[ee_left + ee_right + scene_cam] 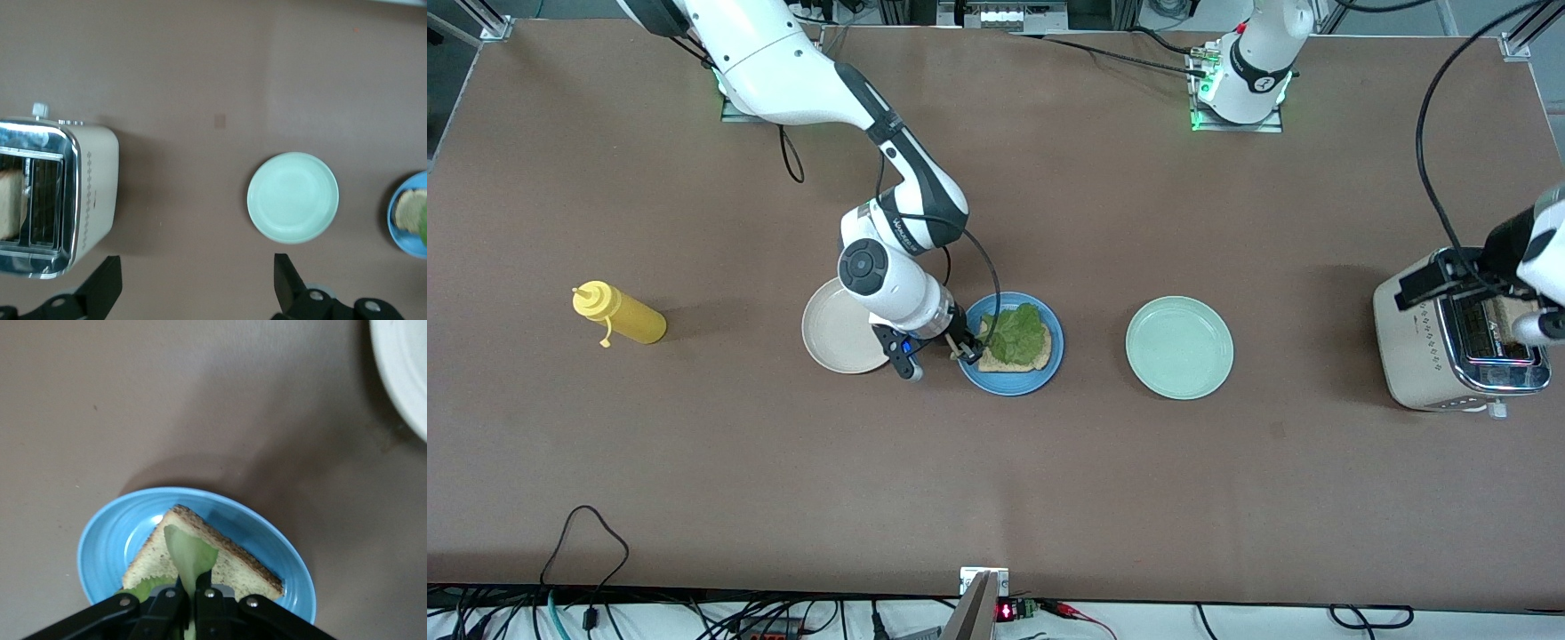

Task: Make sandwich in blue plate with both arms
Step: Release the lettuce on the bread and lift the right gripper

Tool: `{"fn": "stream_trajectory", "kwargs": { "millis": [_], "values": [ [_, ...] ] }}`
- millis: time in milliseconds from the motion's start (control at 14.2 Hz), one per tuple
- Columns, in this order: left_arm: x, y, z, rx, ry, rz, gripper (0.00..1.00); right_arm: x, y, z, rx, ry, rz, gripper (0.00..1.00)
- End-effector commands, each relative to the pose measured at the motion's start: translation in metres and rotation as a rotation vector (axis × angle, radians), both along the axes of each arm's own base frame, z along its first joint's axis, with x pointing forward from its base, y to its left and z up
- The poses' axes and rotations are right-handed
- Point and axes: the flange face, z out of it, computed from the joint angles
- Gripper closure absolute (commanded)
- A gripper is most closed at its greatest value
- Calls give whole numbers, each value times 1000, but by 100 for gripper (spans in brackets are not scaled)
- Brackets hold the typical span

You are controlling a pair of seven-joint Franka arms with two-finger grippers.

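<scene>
The blue plate (1014, 387) sits mid-table and holds one toasted bread slice (996, 363) with a green lettuce leaf (1018, 333) on it. My right gripper (960, 345) is low over the plate's edge, shut on the leaf. In the right wrist view the gripper (193, 593) pinches the lettuce (190, 553) above the bread (233, 563) on the blue plate (100, 547). My left gripper (198, 288) is open and empty, up over the toaster (1423, 356) at the left arm's end of the table. A second bread slice (10, 203) stands in a toaster slot.
A cream-white plate (831, 342) lies beside the blue plate toward the right arm's end, partly under the right arm. A pale mint-green plate (1179, 348) lies between the blue plate and the toaster (93, 187). A yellow squeeze bottle (623, 316) lies near the right arm's end.
</scene>
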Motion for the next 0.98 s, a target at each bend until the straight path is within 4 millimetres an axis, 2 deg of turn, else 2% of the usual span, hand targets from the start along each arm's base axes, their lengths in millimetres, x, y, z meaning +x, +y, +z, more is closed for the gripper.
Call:
{"fn": "stream_trajectory", "kwargs": {
  "millis": [0, 70, 141, 352, 563, 703, 914],
  "values": [
    [-20, -3, -3, -5, 20, -48, 0, 5, 5, -2, 15, 0, -20, 48],
    [-25, -4, -4, 0, 12, -54, 0, 5, 4, -3, 14, 2, -19, 38],
    [-32, -4, -5, 2, 4, -73, 0, 7, 1, -2, 13, 5, -22, 24],
    [-42, -5, -7, 3, 6, -76, 0, 10, -4, 4, 11, 12, -20, 0],
    [-43, -6, -7, 3, 7, -73, 0, 12, -12, 7, -13, 22, 25, 0],
    [-42, -6, -6, 2, 1, -71, 0, 23, -31, 37, -10, 29, 65, 0],
    [-41, -6, -7, 2, 1, -73, 0, 38, -73, 87, -3, 45, 171, 0]
  ]
}}
